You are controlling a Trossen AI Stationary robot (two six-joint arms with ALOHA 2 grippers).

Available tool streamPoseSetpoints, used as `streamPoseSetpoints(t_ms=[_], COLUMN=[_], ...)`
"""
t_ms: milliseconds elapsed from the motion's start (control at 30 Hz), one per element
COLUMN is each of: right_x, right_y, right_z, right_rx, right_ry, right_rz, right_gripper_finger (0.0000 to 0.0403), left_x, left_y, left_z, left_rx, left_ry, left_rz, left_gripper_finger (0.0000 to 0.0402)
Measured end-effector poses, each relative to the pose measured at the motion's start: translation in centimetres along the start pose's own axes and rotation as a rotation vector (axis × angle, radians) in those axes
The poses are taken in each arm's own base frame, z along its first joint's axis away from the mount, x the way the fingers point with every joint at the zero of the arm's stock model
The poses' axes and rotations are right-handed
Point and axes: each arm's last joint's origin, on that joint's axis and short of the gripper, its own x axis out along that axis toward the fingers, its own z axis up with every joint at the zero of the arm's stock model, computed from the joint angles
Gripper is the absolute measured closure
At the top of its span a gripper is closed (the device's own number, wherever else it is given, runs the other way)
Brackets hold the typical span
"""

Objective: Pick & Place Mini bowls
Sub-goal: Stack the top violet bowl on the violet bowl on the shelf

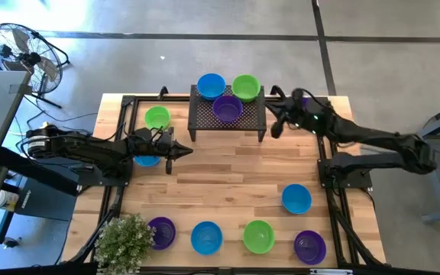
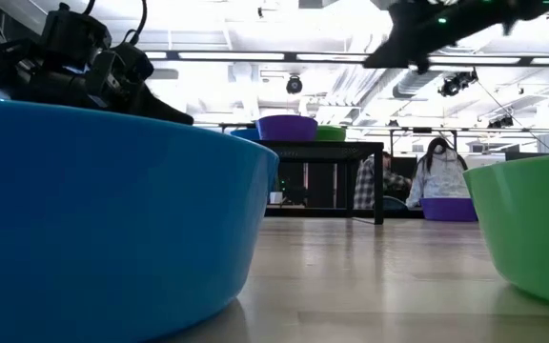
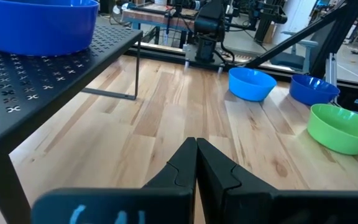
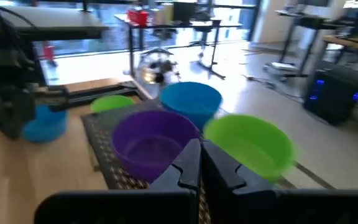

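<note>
A black perforated rack (image 1: pixel 205 121) at the far middle of the table carries three mini bowls: blue (image 1: pixel 211 85), green (image 1: pixel 246 87) and purple (image 1: pixel 228 108). The right wrist view shows the same purple (image 4: pixel 154 142), green (image 4: pixel 250 144) and blue (image 4: pixel 191 102) bowls. My right gripper (image 1: pixel 275 128) (image 4: pixel 199 155) hovers shut just off the rack's right end. My left gripper (image 1: pixel 177 150) (image 3: pixel 196 152) hovers shut above the wood, near the rack's front left leg. Several more bowls rest on their bases along the near edge, among them blue (image 1: pixel 206 237) and green (image 1: pixel 258 236).
A green bowl (image 1: pixel 157 117) and a blue bowl (image 1: pixel 147 160) sit left of the rack, by my left arm. Another blue bowl (image 1: pixel 296 198) lies on the right. A potted plant (image 1: pixel 124 241) stands at the near left corner. Bare wood (image 1: pixel 228 183) fills the middle. People sit beyond the table (image 2: pixel 437 167).
</note>
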Motion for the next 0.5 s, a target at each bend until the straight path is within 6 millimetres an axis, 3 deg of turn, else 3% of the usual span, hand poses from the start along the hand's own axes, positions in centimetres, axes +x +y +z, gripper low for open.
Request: streamPoseSetpoints(t_ms=[267,500], right_x=[-3.5,-4.0], right_y=[-0.6,-3.4], right_z=[-3.0,-5.4], right_rx=[0.040,0.265], right_ry=[0.075,0.368], right_rz=[-0.186,-0.457], right_gripper_finger=[0.0401,0.0367], left_x=[0.0,0.0], left_y=[0.1,0.1], left_z=[0.0,0.0], left_rx=[-0.001,-0.008], left_ry=[-0.002,-0.003], left_rz=[0.019,0.027], left_gripper_finger=[0.0401,0.0401])
